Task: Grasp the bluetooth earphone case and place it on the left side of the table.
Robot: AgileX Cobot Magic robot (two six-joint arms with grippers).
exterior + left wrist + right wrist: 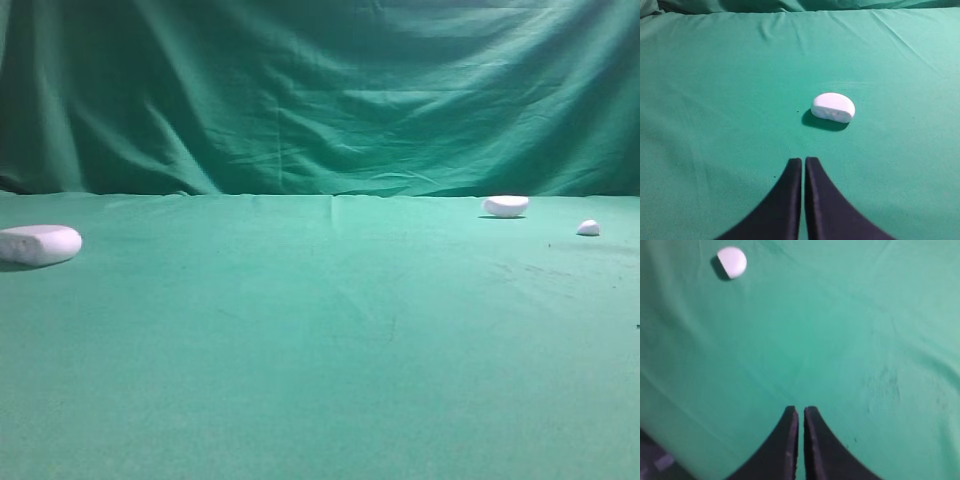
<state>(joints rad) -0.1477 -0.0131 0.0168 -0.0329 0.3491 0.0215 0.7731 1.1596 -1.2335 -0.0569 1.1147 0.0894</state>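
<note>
The bluetooth earphone case point(38, 244) is a pale white oblong lying on the green table point(320, 340) at its far left edge. In the left wrist view the case point(833, 107) lies ahead of my left gripper point(803, 161) and slightly to its right, well apart from it. The left jaws are shut and hold nothing. My right gripper point(801, 410) is also shut and empty over bare cloth. Neither gripper shows in the exterior high view.
A smaller white half-dome piece point(506, 205) lies at the back right; it shows in the right wrist view point(731, 262) at the top left. A tiny white lump point(588, 228) lies further right. A draped green backdrop point(320, 90) rises behind the table.
</note>
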